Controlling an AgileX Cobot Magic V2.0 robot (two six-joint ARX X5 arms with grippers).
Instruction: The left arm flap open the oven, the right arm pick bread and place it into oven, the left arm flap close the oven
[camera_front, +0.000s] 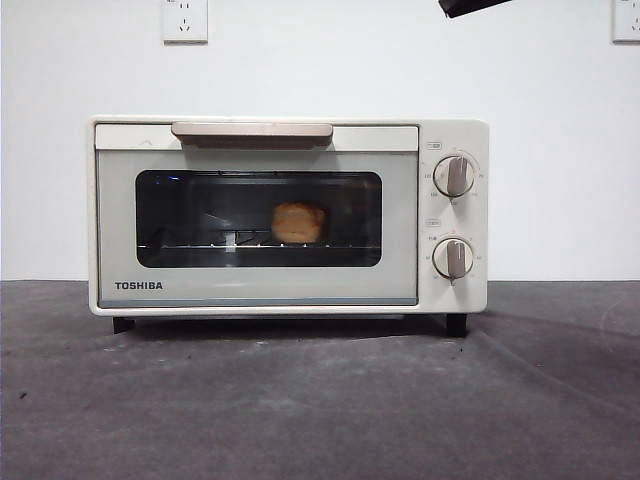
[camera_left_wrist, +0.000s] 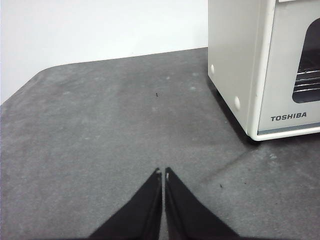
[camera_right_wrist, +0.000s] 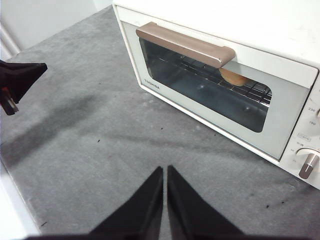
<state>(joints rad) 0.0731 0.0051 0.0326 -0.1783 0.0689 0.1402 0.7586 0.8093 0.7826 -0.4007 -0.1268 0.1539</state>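
The cream-white TOSHIBA oven (camera_front: 290, 215) stands on the grey table with its door shut. The golden bread (camera_front: 298, 222) lies on the wire rack inside, seen through the dark glass. In the right wrist view the oven (camera_right_wrist: 220, 100) and a piece of the bread (camera_right_wrist: 235, 78) behind the beige handle (camera_right_wrist: 185, 45) show. My left gripper (camera_left_wrist: 163, 172) is shut and empty above the table, off the oven's (camera_left_wrist: 240, 75) side. My right gripper (camera_right_wrist: 164, 170) is shut and empty above the table in front of the oven. The left gripper also shows in the right wrist view (camera_right_wrist: 20, 80).
A black arm tip (camera_front: 470, 6) shows at the top edge of the front view. Wall sockets (camera_front: 185, 20) are on the white wall behind. The grey table mat (camera_front: 320, 400) stretches in front of the oven, and its edge (camera_right_wrist: 20, 200) shows in the right wrist view.
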